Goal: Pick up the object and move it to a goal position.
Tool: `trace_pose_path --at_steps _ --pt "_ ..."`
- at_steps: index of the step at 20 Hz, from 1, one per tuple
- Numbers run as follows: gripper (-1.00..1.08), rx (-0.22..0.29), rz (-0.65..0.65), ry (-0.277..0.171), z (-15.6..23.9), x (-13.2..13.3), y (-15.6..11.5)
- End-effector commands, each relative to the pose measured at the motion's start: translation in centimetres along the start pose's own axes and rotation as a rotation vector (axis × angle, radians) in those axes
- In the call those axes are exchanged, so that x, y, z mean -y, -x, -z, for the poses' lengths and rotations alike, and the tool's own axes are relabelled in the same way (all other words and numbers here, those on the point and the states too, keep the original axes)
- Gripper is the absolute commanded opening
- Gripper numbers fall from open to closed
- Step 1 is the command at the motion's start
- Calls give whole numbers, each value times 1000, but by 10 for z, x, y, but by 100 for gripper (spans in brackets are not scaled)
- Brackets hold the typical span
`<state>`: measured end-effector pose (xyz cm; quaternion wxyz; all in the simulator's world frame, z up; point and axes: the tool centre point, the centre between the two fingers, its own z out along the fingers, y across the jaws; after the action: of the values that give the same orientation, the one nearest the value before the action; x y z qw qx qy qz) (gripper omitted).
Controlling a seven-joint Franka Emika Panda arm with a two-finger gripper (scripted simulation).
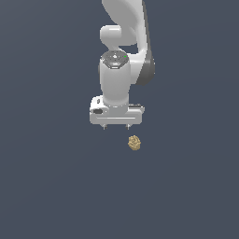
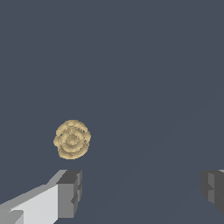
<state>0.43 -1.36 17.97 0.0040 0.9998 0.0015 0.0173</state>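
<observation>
Tan-gold and knobbly, the object (image 1: 134,143) lies on the dark slate surface (image 1: 46,186), just below the white gripper (image 1: 116,127) and off toward the exterior view's right of its centre. The jaws stand spread wide with nothing between them; the wrist view shows the object (image 2: 72,139) beyond one fingertip (image 2: 70,192), not in the gap. By my judgement this is the approach step: the next move calls for centring the gripper over the object, then descending. No writing, brand or goal marker is visible.
</observation>
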Motion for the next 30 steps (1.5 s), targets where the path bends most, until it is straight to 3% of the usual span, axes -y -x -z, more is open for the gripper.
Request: trace_pose_path --at_steps 1,21,30 --pt "100 2 -11 -1 -3 3 0" --pt "100 29 -281 -4 -66 74 -1" --pt "100 35 -347 -2 -82 92 1"
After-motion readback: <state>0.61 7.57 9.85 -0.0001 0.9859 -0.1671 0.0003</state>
